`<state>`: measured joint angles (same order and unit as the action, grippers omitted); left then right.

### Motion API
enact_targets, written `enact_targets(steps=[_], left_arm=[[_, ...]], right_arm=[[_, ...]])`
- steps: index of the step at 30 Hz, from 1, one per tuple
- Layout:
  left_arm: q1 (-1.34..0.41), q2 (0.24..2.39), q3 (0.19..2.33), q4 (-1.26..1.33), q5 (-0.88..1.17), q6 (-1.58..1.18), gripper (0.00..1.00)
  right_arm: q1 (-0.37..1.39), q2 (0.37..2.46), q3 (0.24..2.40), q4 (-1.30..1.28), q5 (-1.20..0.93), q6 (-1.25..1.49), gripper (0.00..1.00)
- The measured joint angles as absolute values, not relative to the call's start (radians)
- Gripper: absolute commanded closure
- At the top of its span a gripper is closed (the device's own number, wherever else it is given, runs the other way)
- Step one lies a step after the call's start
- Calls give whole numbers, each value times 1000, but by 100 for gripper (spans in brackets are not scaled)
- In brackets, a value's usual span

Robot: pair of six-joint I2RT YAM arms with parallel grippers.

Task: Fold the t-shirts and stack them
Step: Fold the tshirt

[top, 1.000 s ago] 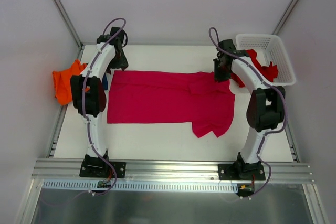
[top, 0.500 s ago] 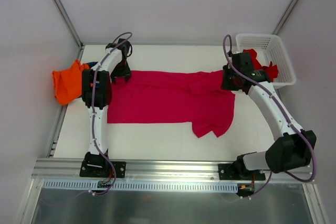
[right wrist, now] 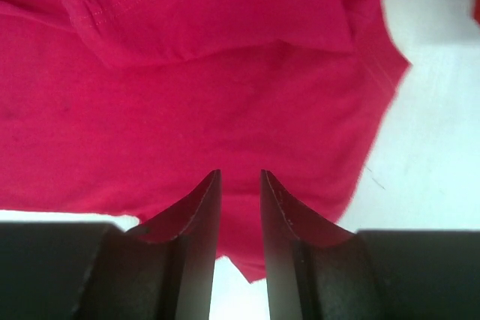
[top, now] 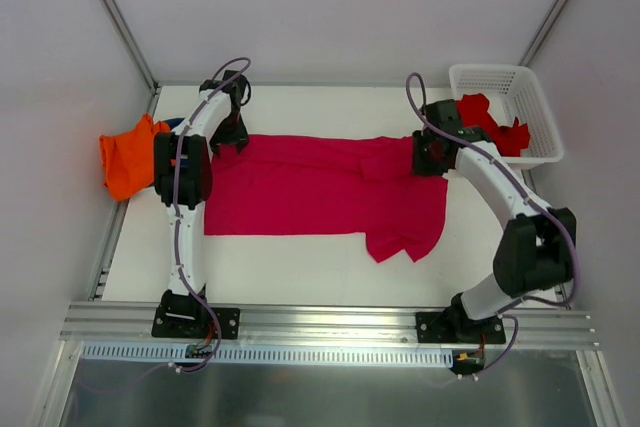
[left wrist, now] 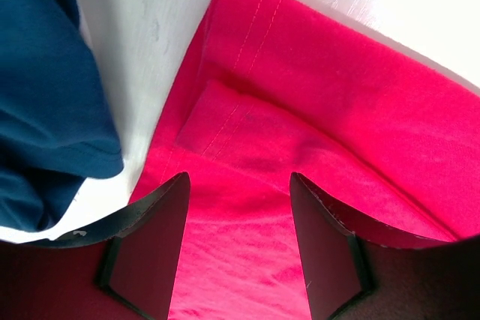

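Right fingers (right wrist: 196,237) above pink t-shirt

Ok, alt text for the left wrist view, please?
The open left pincer is poised over a hemmed corner of the spread crimson cotton t-shirt. A crumpled navy blue garment lies beside it on the white table.

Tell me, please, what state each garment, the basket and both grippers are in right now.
Pink t-shirt: spread flat on the table, one sleeve folded inward.
Orange t-shirt: crumpled at the table's left edge.
Blue garment: bunched beside the pink t-shirt's corner.
Red garments: crumpled in the basket.
Left gripper: open over that corner.
Right gripper: narrowly apart above the pink t-shirt; grip unclear.
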<state>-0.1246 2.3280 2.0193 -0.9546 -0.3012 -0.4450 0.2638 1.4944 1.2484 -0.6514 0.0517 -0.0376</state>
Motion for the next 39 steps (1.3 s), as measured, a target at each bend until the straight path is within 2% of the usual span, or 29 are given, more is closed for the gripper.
enact_targets(steps=[6, 14, 17, 18, 19, 22, 24, 25, 27, 33, 39], left_arm=[[-123, 2320, 2028, -954, -324, -445, 43], [-116, 2320, 2056, -955, -342, -445, 44], [-116, 2320, 2085, -953, -347, -446, 45], [-116, 2320, 2092, -953, -347, -446, 45], [-116, 2320, 2098, -953, -347, -446, 46], [-116, 2320, 2111, -950, -345, -446, 52], [-116, 2323, 2127, -950, -344, -447, 61], [-116, 2326, 2141, -950, -342, -448, 70], [-116, 2337, 2165, -947, -341, -447, 76], [-116, 2408, 2214, -941, -308, -448, 77], [-106, 2468, 2219, -940, -281, -448, 77]], right_arm=[[284, 1713, 1362, -623, -28, -23, 68], [341, 1873, 1560, -595, -118, 9, 69], [361, 1923, 1620, -572, -152, 31, 87], [371, 1940, 1641, -569, -160, 39, 98], [380, 1969, 1676, -572, -171, 44, 99], [410, 2083, 1803, -569, -196, 68, 100], [428, 2156, 1872, -566, -211, 78, 100], [439, 2193, 1904, -563, -217, 86, 100], [459, 2245, 1941, -566, -225, 98, 100], [529, 2411, 2089, -583, -251, 134, 99], [585, 2449, 2102, -597, -256, 147, 99]])
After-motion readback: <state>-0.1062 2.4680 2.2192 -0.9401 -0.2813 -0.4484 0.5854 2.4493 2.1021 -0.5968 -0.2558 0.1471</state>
